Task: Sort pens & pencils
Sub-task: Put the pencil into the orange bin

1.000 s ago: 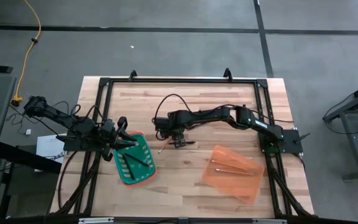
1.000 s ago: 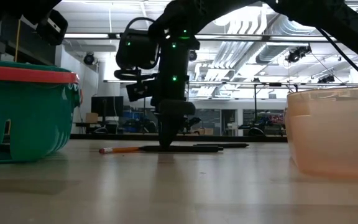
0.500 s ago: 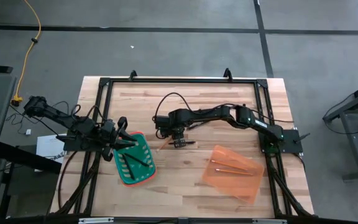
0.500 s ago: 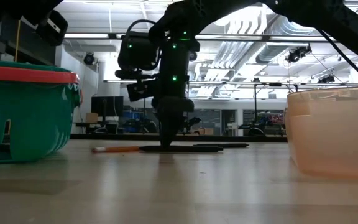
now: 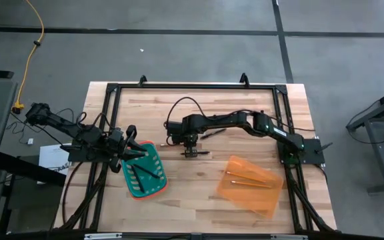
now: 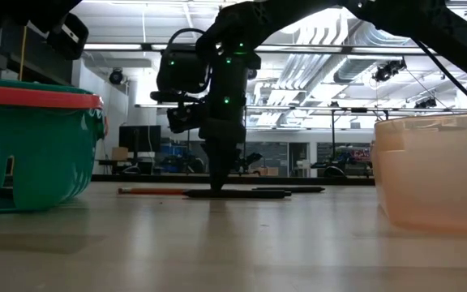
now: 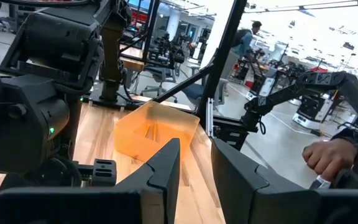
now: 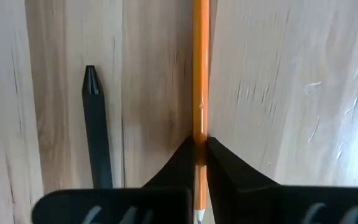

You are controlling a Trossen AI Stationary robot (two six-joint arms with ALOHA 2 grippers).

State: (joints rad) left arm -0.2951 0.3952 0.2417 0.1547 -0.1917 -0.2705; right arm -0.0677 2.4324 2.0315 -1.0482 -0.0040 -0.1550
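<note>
An orange pencil lies flat on the wooden table, and my right gripper is shut on it at mid-table. Beside it lies a black pen, also flat on the wood, showing in the low view as a dark stick. My left gripper hovers open over the far rim of the green basket, with nothing between its fingers. Dark pens lie in the basket. Two pencils lie in the orange bin. My right gripper pinches the pencil between its two fingertips, close to the sharpened end. The fingers come from above, pointing down, and lie across the pencil. The pencil rests level on the table, its long part reaching out to one side.
The green basket stands at the near left, the orange bin at the near right. A black frame runs around the table's edges. Bare wood lies between the two containers and behind the right arm. A person's hand shows beyond the table.
My right gripper has shut on the pencil, staying low at the same spot. As the fingers closed, the pencil turned on the table and its free end slid a little farther out from the gripper. The pen beside it has not moved.
</note>
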